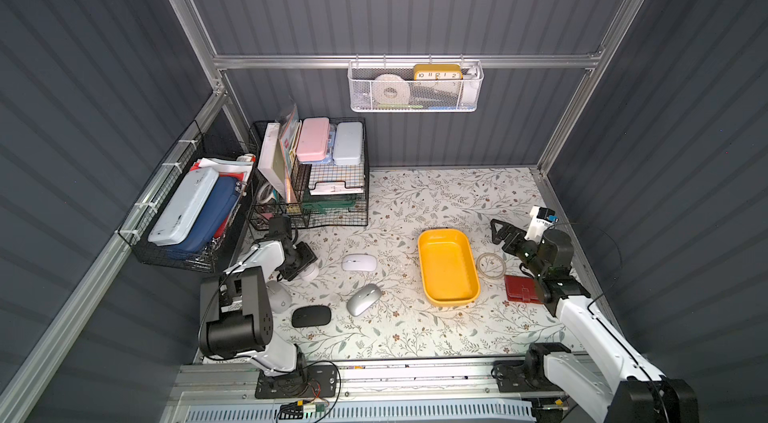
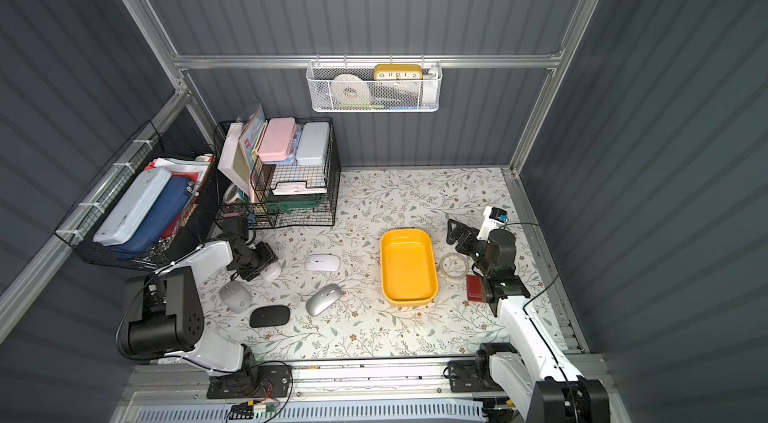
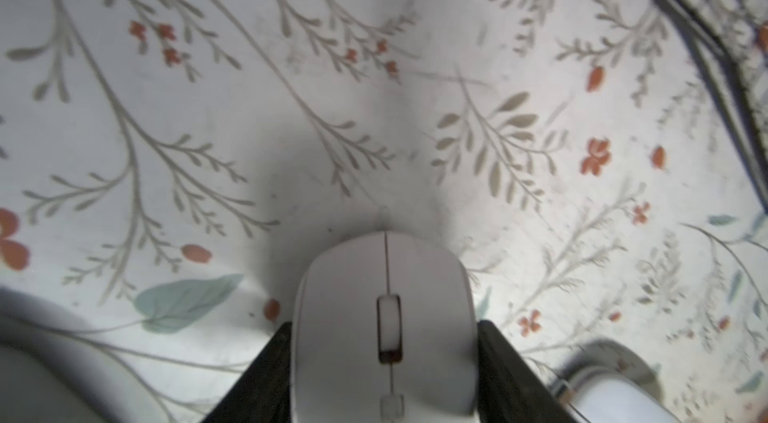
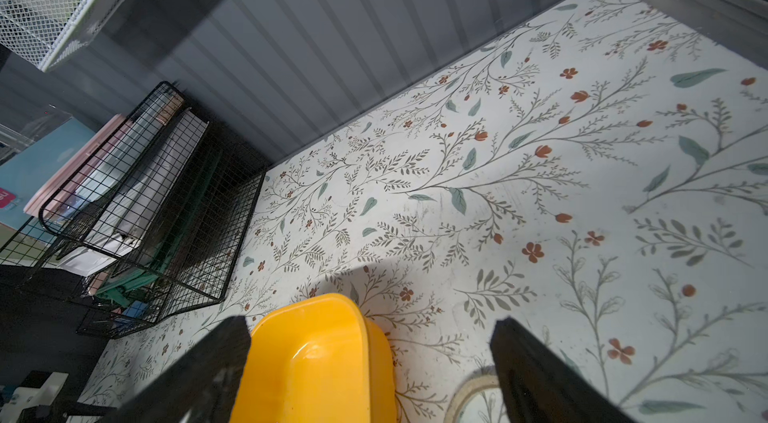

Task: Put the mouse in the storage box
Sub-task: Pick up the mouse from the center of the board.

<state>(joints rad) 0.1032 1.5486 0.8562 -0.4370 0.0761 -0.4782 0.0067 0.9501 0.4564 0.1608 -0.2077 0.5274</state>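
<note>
My left gripper [image 3: 384, 329] is shut on a white mouse [image 3: 384, 317], one black finger on each of its sides, low over the floral mat. In both top views this mouse [image 1: 310, 274] [image 2: 271, 272] peeks out under the left gripper [image 1: 305, 266] at the mat's left. The storage box [image 1: 448, 267] [image 2: 408, 267], a mustard-yellow tub, stands empty to the right of the middle. My right gripper [image 1: 498, 231] [image 4: 370, 327] hangs open beside the box's far right corner, holding nothing. The box [image 4: 316, 362] shows between its fingers.
On the mat lie a white mouse [image 1: 359, 263], a silver mouse [image 1: 364, 299], a black mouse [image 1: 311, 316] and a pale grey mouse [image 2: 235, 296]. A tape ring [image 1: 491, 265] and a red wallet [image 1: 519, 288] lie right of the box. Black wire racks [image 1: 332, 200] stand at the back left.
</note>
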